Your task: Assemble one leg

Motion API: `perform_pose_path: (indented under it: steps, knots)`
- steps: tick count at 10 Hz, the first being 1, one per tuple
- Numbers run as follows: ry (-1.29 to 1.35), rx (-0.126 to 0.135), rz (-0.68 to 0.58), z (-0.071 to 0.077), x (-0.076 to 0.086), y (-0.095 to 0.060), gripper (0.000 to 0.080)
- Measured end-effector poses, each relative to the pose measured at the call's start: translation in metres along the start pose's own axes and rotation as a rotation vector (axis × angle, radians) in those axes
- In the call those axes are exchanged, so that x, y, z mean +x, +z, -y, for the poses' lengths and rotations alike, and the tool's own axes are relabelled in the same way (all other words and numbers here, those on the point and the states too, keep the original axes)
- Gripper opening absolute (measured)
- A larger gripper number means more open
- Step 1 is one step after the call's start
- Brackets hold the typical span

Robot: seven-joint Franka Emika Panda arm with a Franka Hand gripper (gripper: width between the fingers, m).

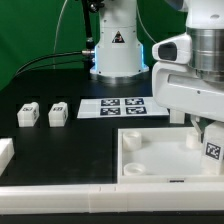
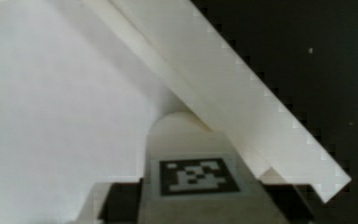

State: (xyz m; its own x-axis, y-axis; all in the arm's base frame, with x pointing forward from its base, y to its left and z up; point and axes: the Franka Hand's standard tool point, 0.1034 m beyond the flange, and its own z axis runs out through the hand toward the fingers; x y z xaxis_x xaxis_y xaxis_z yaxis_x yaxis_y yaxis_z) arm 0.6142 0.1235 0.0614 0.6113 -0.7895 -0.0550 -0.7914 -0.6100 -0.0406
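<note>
My gripper point(image 1: 207, 135) is at the exterior view's right, shut on a leg point(image 1: 213, 150), a small white block with a black-and-white tag. It holds the leg upright over the right end of the large white square panel point(image 1: 160, 152). In the wrist view the leg point(image 2: 197, 160) sits between my dark fingers point(image 2: 126, 200), tag facing the camera, close above the panel's flat face point(image 2: 51, 100) and beside its raised rim point(image 2: 229, 90). I cannot tell whether the leg touches the panel. Two more legs point(image 1: 28, 113) point(image 1: 57, 113) lie apart on the black table at the left.
The marker board point(image 1: 118, 106) lies behind the panel, in front of the robot base point(image 1: 115, 50). A white block point(image 1: 5, 155) sits at the left edge. A long white bar point(image 1: 100, 200) runs along the front. A round socket point(image 1: 131, 140) shows in the panel's near-left corner.
</note>
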Motion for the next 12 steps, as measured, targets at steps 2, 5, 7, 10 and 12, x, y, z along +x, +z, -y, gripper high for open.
perform_pose_path:
  steps: [2, 5, 7, 10, 12]
  knots:
    - [0.241, 0.021, -0.008, 0.0017, -0.0004, -0.0002, 0.0294]
    - [0.575, 0.041, -0.004, 0.0041, -0.0022, -0.0001, 0.0294]
    - [0.771, 0.064, 0.010, 0.0048, -0.0005, 0.0002, 0.0294]
    - [0.997, 0.081, 0.012, 0.0044, 0.0016, 0.0000, 0.0294]
    - [1.029, 0.085, 0.005, 0.0039, 0.0026, -0.0007, 0.0294]
